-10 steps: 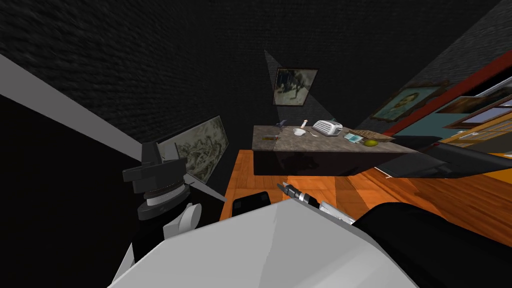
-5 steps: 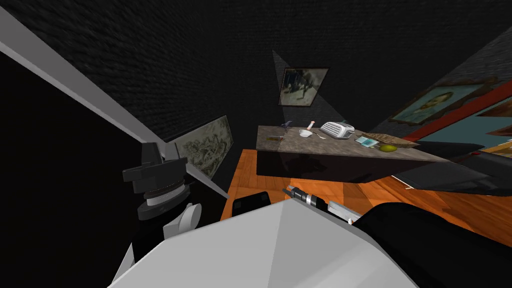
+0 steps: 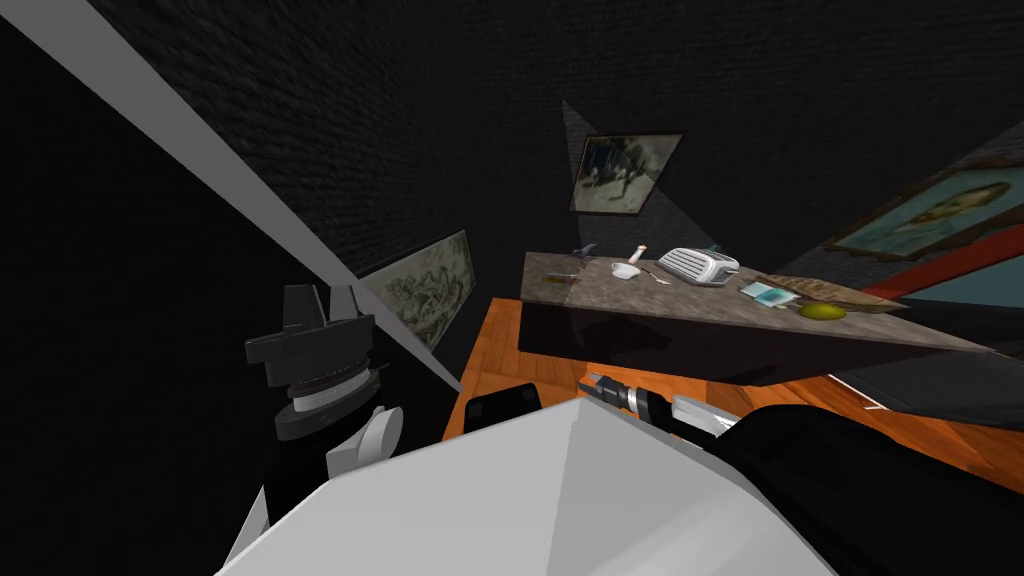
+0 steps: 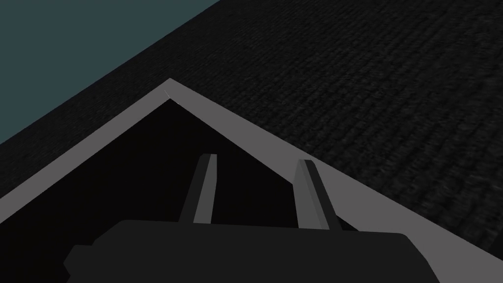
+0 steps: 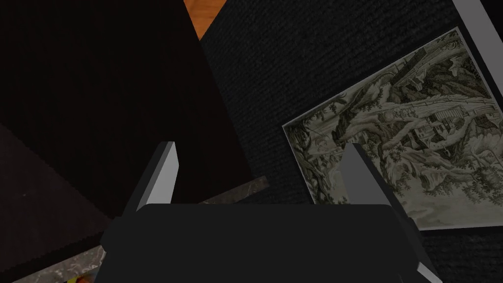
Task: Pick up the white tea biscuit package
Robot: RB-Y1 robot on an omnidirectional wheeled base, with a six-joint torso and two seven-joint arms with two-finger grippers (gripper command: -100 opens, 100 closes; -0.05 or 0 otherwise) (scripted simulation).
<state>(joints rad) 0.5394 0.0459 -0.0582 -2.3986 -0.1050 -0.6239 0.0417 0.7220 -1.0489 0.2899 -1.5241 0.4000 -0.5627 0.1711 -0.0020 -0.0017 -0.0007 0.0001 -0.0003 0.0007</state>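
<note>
1. Target: the flat, pale white-and-teal packet (image 3: 765, 293), which we take for the tea biscuit package, lies on the long, dark, stone-topped bench (image 3: 640, 300). It sits between the white ribbed toaster (image 3: 698, 265) and the round yellow-green fruit (image 3: 822, 312), just beside a brown woven mat (image 3: 815, 288).
2. Bearing: the packet lies well ahead of us and to our right, well apart from both grippers. It is too small here for us to tell its long axis.
3. Left gripper (image 4: 256, 158): raised at our left side, facing a dark wall. Its fingers are apart and hold nothing.
4. Right gripper (image 5: 260, 144): low before the chest, with its fingers wide apart and empty.
5. Judgement: the right arm is the nearer one. We must first close on the bench before any reach.
</note>
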